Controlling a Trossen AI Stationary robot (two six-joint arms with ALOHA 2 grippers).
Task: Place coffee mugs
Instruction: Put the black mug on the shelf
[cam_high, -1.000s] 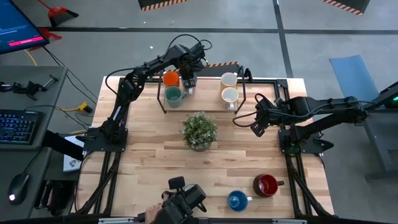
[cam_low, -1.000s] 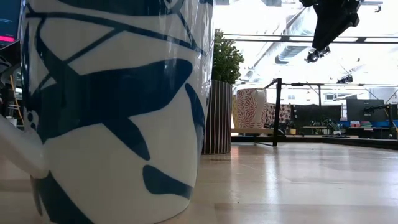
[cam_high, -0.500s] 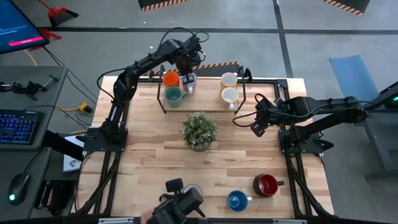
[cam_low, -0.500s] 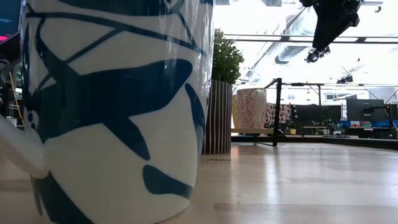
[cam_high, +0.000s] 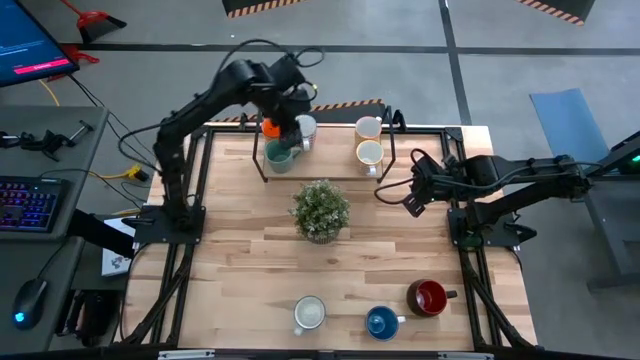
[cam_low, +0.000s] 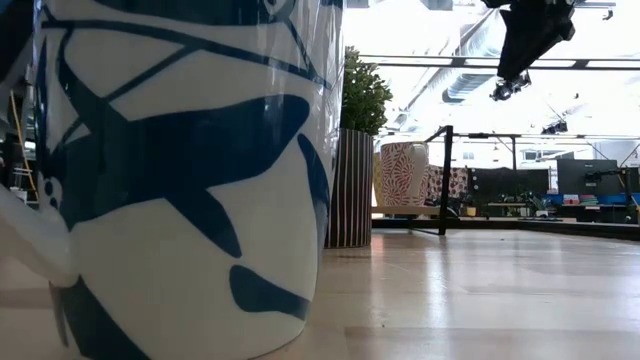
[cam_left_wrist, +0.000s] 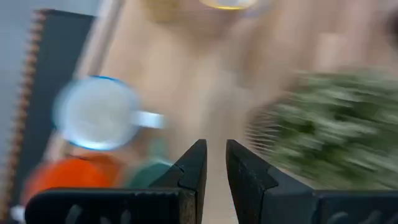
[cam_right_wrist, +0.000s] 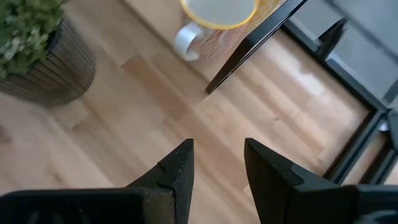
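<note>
The left gripper (cam_high: 287, 118) hung over the far left end of the table (cam_high: 250, 250), above the low rack (cam_high: 262, 168) there. Its two fingers (cam_left_wrist: 194, 168) stood nearly together with only a thin slit between them, and nothing was caught in that slit.

Under and beside it sat three mugs in a tight cluster on the rack: the orange mug (cam_high: 271, 126), the teal mug (cam_high: 279, 155) just in front of it, and a white mug (cam_high: 305, 127) just to the right of the orange one. From the arm's own camera that white mug (cam_left_wrist: 95, 112) showed blurred, with its handle sticking out sideways.

Further right on the same rack stood two cream mugs (cam_high: 369, 140), one behind the other and nearly touching. The potted plant (cam_high: 320, 208) stood in the middle of the table, a little in front of the rack.

The right gripper (cam_high: 409, 206) waited over the table's right side, near the cream pair but clear of them, fingers (cam_right_wrist: 174, 173) spread apart and holding nothing.

Along the near edge three more mugs stood in a row, each apart from its neighbour: another white mug (cam_high: 309, 313), the blue mug (cam_high: 381, 322), and the dark red mug (cam_high: 429, 297) furthest right. From the table-level camera, a white mug with blue markings (cam_low: 180, 170) filled most of the view.
</note>
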